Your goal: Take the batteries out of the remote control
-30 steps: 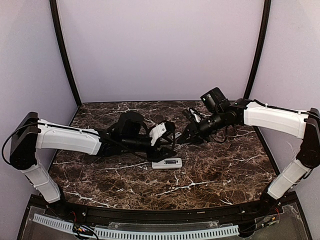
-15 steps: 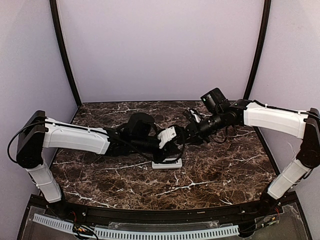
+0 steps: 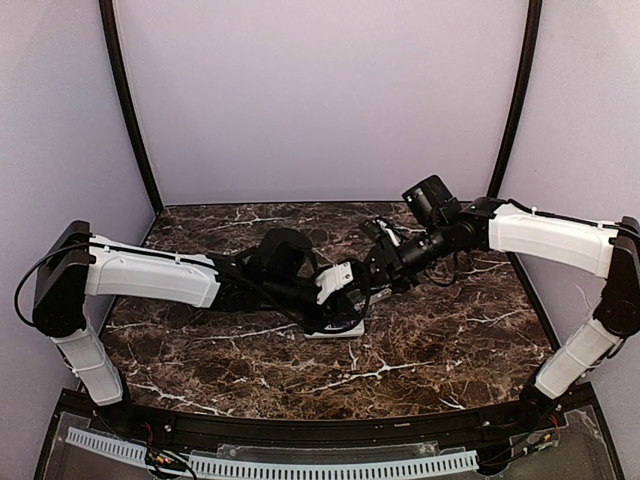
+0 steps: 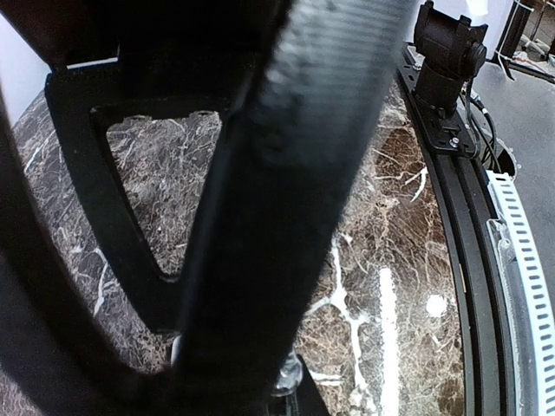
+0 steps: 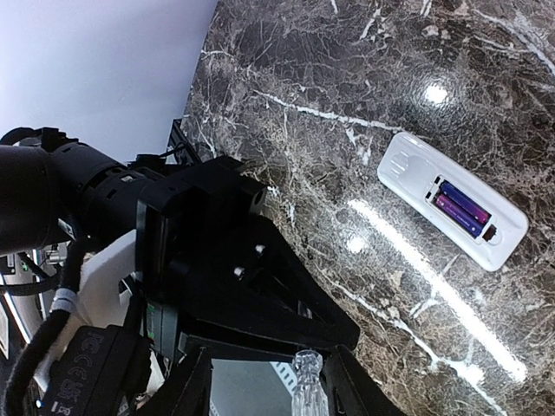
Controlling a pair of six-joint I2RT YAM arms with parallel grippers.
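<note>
The white remote control point(image 5: 414, 166) lies face down on the marble table, its back recess open. Two batteries point(image 5: 460, 206), reddish-purple, lie side by side in the recess. In the top view my left gripper point(image 3: 345, 305) hangs over the remote point(image 3: 347, 331) and hides most of it. Its black jaws look closed to a single wedge in the right wrist view point(image 5: 342, 334). In its own view point(image 4: 251, 381) dark fingers fill the frame and the remote is hidden. My right gripper point(image 3: 372, 268) sits just behind the left one, open and empty point(image 5: 269, 390).
Dark marble table point(image 3: 430, 340) with purple walls behind and at both sides. An arm base point(image 4: 447, 52) and a black rail with a white perforated strip point(image 4: 520, 260) run along the near edge. The two grippers are very close together.
My left gripper has moved right and forward, from beside the remote to right over it, covering most of it. The right gripper has stayed about where it was.
</note>
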